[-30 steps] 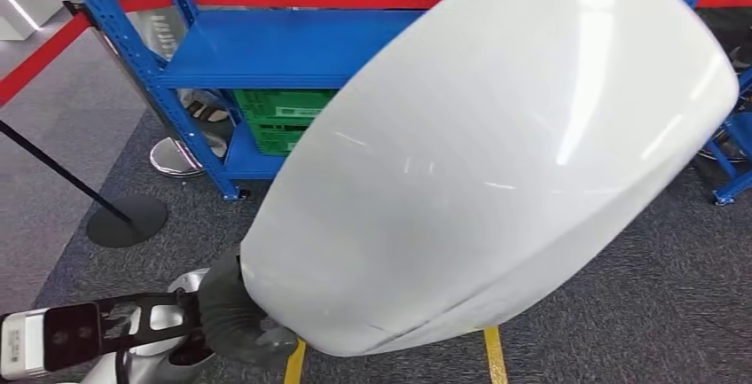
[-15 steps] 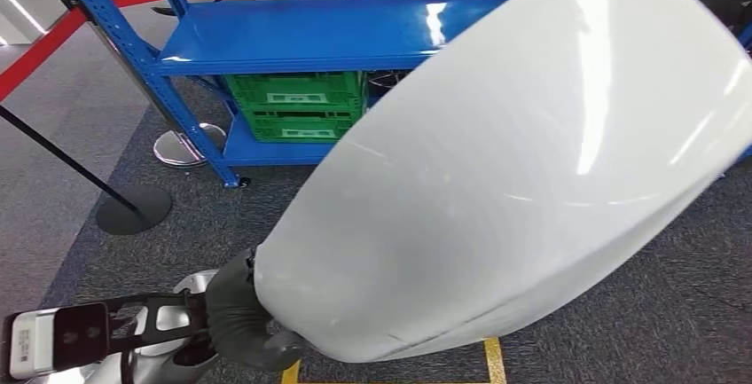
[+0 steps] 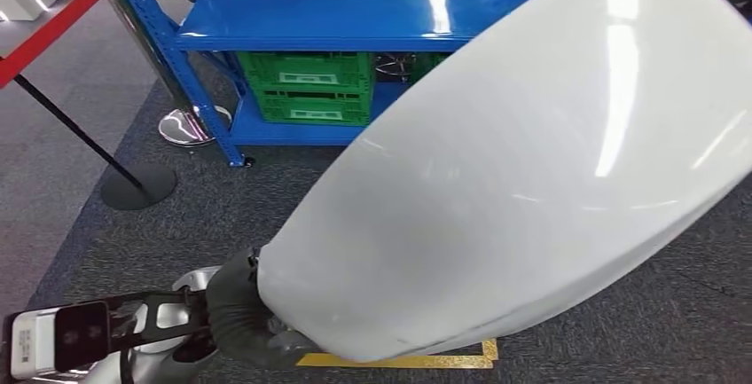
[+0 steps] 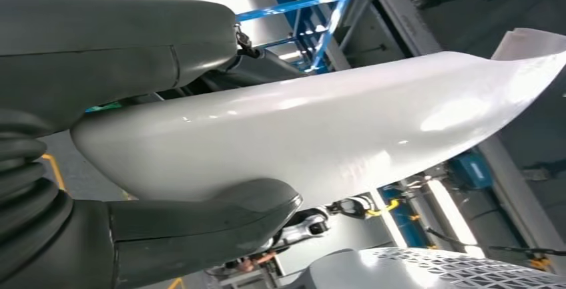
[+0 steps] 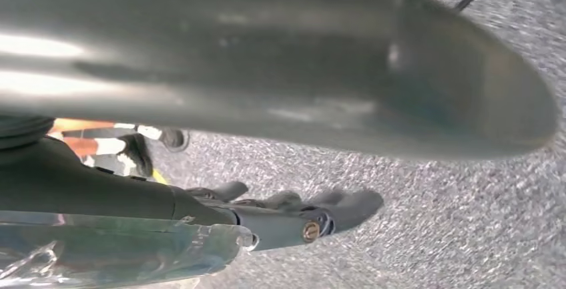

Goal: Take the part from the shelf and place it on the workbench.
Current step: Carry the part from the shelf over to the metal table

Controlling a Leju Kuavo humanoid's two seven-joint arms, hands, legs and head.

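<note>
Shelf [image 3: 355, 20] has shifted slightly up in my view; the part's [image 3: 532, 189] long axis runs lower-left to upper-right.

The white part [image 3: 532, 189] is smooth, glossy plastic catching bright reflections. At 11 o'clock, the blue shelf [image 3: 337, 16] looks like glossy painted metal. The grey floor [image 3: 222, 215] is rough, matt carpet.
</note>
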